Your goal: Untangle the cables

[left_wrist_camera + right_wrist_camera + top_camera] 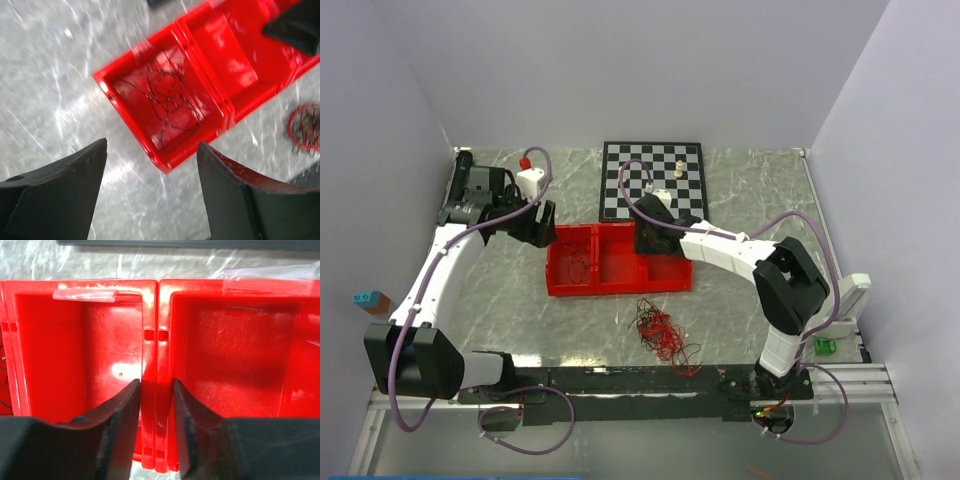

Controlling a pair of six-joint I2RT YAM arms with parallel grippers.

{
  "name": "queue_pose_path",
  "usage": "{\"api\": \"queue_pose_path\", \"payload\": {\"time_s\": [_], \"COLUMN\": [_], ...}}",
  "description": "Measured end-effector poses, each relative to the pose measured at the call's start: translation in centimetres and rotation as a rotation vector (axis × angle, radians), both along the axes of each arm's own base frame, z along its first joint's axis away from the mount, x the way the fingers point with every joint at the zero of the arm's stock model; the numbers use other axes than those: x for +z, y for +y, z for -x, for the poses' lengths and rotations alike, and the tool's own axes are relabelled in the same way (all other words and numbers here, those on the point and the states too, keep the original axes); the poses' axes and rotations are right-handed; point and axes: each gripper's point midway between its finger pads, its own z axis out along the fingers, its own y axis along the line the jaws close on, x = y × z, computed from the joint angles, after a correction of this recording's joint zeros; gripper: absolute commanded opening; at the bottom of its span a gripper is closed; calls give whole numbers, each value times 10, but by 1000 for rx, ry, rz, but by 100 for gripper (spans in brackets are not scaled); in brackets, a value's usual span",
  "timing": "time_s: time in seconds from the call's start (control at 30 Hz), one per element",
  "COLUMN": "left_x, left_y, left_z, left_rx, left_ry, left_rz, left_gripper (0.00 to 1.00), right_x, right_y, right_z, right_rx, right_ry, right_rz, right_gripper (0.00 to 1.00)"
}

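Top external: cables (thin red-dark loops) snarled near bin.

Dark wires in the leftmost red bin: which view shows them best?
Left wrist: the dark wires lie as distinct loops on the leftmost red bin's floor. The top external view shows only a faint scribble; the right wrist view shows essentially none of them.

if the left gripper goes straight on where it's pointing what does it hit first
Probably the dark wires lying in the end compartment of the red tray, though depth is unclear.
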Motion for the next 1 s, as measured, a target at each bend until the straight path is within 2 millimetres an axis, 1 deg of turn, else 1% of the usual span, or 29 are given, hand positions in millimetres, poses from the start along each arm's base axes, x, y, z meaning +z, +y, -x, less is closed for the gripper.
{"api": "queue_pose_path", "payload": {"time_s": [0.07,0.13,0.2,0.27,0.33,0.43,0.5,0.53,0.6,0.73,0.8,0.87,1.0], "left_x": [-7,-10,-10,-4,3,11,9,7,2,-10,-16,-19,-30], "left_y": [1,-1,-10,-24,-46,-81,-103,-112,-126,-149,-160,-170,-189], "left_z": [8,15,24,34,45,65,83,92,102,119,127,133,137], "left_rx": [-19,-47,-105,-189,-292,-447,-545,-588,-643,-736,-782,-821,-889], "left_ry": [31,49,63,59,45,20,28,37,46,53,52,52,51], "left_rz": [-13,-23,-32,-46,-53,-64,-70,-73,-76,-76,-72,-60,-40], "left_gripper": [77,78,78,78,78,77,77,76,77,75,76,77,75], "right_x": [-1,-4,-3,5,20,47,57,57,45,1,-13,-18,-21], "right_y": [3,1,-3,-11,-23,-44,-55,-61,-72,-94,-101,-102,-95], "right_z": [4,10,14,20,32,59,77,89,111,157,175,183,188], "right_rx": [-1,-6,-7,-9,-9,6,18,29,44,74,86,94,111], "right_ry": [12,34,45,35,16,-30,-52,-51,-21,90,135,155,188], "right_rz": [-3,8,15,4,-19,-83,-130,-152,-172,-177,-184,-197,-230], "right_gripper": [53,57,60,61,62,61,60,59,58,55,52,50,43]}}
